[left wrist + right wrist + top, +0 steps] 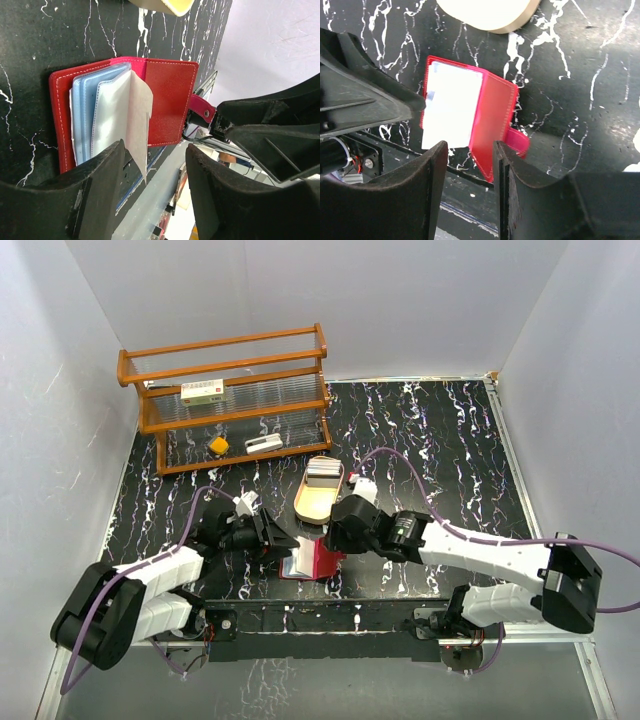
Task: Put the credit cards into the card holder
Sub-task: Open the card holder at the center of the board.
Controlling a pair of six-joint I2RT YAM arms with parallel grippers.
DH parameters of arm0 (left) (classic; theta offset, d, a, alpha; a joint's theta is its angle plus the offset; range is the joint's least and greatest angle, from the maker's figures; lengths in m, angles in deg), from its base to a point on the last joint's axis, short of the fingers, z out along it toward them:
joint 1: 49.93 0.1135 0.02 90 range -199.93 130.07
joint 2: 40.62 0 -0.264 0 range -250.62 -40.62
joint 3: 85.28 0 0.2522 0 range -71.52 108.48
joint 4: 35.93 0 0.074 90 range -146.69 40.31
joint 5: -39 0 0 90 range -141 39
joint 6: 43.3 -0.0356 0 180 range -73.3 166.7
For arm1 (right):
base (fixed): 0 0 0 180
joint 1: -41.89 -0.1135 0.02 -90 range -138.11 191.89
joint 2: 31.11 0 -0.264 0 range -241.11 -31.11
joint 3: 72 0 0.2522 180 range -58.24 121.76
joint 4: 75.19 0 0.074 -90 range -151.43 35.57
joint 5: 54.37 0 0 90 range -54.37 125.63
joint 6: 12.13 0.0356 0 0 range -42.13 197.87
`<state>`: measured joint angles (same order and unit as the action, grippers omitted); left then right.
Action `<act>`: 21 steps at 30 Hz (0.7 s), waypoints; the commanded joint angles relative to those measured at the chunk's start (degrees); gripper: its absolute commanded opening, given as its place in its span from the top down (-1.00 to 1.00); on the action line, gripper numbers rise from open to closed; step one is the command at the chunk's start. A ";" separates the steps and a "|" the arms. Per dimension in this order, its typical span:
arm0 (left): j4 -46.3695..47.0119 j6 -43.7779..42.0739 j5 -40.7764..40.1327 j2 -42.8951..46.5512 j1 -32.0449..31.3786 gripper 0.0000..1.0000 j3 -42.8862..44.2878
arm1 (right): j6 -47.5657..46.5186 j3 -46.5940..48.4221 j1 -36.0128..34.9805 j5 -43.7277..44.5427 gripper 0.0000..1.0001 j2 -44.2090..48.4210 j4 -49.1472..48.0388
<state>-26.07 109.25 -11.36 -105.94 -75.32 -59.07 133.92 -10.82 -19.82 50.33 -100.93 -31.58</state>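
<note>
- Nearest us, the card holder (322,562) lies open on the black marbled table (450,460), close to the front edge. Its red covers are spread and its pale pocket leaves (110,100) stand fanned up.
- The left gripper (156,155) sits at the holder's left side with its jaws parted. A leaf's corner hangs in the gap and does not look pinched.
- The right gripper (470,147) hovers over the right cover, jaws apart, with nothing between them.
- We cannot tell whether the bright white rectangle (452,105) on the holder's left half is a card or a leaf.
- Just beyond, the credit cards (322,472) sit stacked in a tan oval tray (310,505).
- We judge that loading is under way. The next move calls for the right gripper to go down to the holder's right cover and steady it.
- Farthest back stands a wooden rack (235,390), which plays no part.
</note>
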 commanded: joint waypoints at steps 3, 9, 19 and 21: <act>0.55 -1.37 0.91 0.03 -0.63 0.02 1.79 | -2.91 4.67 -0.07 -3.60 0.30 -3.31 -5.50; -6.21 -3.37 -1.80 1.90 -0.69 0.03 3.10 | -3.22 4.44 -0.07 -3.28 0.36 -9.16 -7.37; -21.89 -10.15 -10.10 5.70 -0.63 -0.17 5.92 | -4.31 -3.27 0.02 -1.29 0.48 -12.20 -13.13; -22.24 -10.79 -10.17 5.64 -0.63 -0.17 5.73 | -4.28 -4.64 0.13 -1.33 0.52 -12.42 -14.00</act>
<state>-42.71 101.51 -19.53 -101.27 -75.67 -54.64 130.40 -13.35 -19.85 47.66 -112.69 -40.87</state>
